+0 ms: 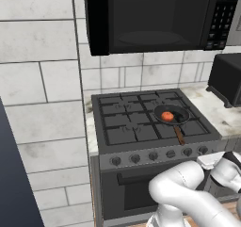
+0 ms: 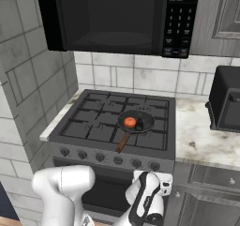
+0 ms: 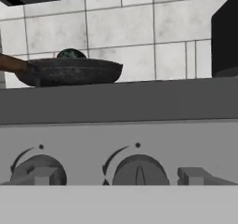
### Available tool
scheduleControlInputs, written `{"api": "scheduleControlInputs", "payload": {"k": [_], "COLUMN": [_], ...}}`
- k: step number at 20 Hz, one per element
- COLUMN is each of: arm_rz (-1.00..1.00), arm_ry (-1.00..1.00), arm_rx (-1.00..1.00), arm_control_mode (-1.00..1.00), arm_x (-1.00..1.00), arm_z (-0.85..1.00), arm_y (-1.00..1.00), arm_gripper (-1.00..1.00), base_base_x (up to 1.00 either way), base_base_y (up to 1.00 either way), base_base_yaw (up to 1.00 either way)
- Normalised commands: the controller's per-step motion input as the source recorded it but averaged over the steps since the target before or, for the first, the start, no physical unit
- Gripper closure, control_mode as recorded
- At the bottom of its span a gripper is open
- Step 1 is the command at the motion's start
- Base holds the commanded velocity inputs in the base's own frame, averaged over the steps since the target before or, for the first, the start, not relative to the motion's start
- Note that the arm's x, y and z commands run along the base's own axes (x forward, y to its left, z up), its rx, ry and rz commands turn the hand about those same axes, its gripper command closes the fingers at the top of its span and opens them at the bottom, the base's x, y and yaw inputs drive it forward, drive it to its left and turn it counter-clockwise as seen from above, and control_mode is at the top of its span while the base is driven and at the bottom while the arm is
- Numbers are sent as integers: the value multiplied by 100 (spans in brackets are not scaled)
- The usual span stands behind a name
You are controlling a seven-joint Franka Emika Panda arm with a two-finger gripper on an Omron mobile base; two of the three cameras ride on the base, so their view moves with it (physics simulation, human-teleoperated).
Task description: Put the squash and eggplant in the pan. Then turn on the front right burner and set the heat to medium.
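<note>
**Tool spread wide at the knob row, vegetables in the pan**

My tool [image 3: 120, 179] hangs low in front of the stove, its two dark fingertips spread wide apart with nothing between them. Just ahead of them, in the hand view, sits a round grey knob [image 3: 139, 169] on the stove's grey front panel [image 3: 139, 135], with a second grey knob [image 3: 37, 169] to its left in that view. Beyond the panel, the small round dark skillet with the brown wooden handle [image 2: 136, 122] rests on the black cast-iron grate of the front right burner [image 2: 150, 138]. Inside it lie an orange-red rounded squash [image 2: 130, 122] and a dark eggplant [image 2: 139, 125], side by side. Farther back stands the tiled wall [image 2: 140, 79], with the black microwave [image 2: 108, 18] above and the pale marble surface [image 2: 201, 136] to the right.
</note>
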Motion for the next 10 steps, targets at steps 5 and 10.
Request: {"api": "scheduleControlInputs", "payload": {"k": [5,10], "arm_rz": [0,0], "arm_ry": [0,0], "arm_rx": [-1,0], "arm_control_mode": [-100,-100], "arm_x": [0,3], "arm_z": [-9,-3], "arm_y": [-20,-24], "arm_gripper": [-100,-100], "base_base_x": [0,0], "base_base_y": [0,0], "base_base_yaw": [0,0]}}
